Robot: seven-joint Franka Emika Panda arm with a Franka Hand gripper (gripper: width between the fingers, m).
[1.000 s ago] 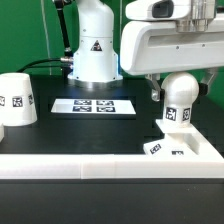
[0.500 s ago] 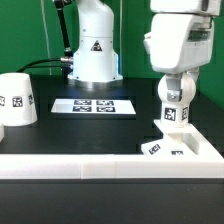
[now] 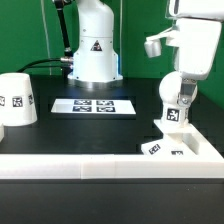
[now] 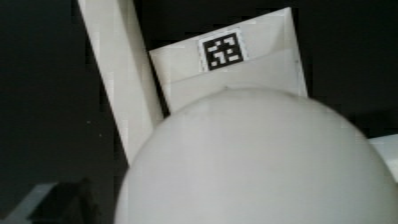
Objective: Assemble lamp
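- At the left of the worktop (image 3: pixel 60 128) stands the shade (image 3: pixel 12 98), its tag facing the near side.
- Near the middle, farther back, the marker board (image 3: pixel 93 105) lies flat.
- At the right, the bulb (image 3: pixel 177 98) leans directly under the tool (image 3: pixel 181 78), its neck just above the base (image 3: pixel 182 148).
- The fingers are hidden, so I cannot tell whether the tool grips the bulb.

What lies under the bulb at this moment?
The flat square base lies under the bulb. One corner of it, with a tag, shows past the round head. The head covers the neck, so it cannot be seen whether the bulb and the base touch.
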